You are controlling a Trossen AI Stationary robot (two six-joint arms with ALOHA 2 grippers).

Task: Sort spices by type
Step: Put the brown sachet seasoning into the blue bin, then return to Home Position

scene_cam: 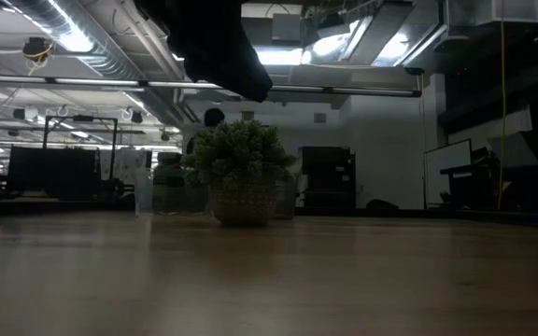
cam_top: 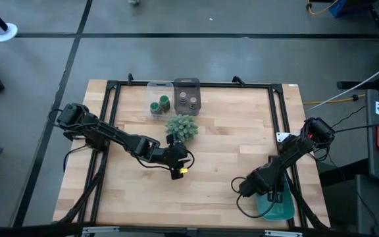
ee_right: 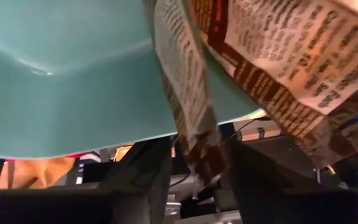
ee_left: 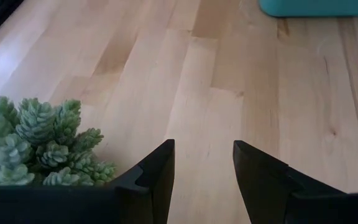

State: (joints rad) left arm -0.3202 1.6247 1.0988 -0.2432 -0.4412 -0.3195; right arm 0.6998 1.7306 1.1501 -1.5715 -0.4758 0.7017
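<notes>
Looking across the wooden table, the sorting appears all but done. Toward twelve o'clock two small containers sit side by side and touching: a clear container holding the two green jars, and a darker grey container holding the two grey-brown jars. Each type has its own box — I see no jar loose on the wood.

At five o'clock a teal tray lies by the table's edge, and the right gripper hangs right at its rim, fingers opening at the edge of a crinkled snack packet.

Near the centre stands the spiky green potted plant, just at six o'clock of the containers. The left gripper hovers just beside it, toward six o'clock, fingers apart with bare wood between them.

My guess: the step in hand is tidying up, not sorting. Next, the right arm would need to finish letting the packet go into the tray, and the left to back off without nudging the plant.
</notes>
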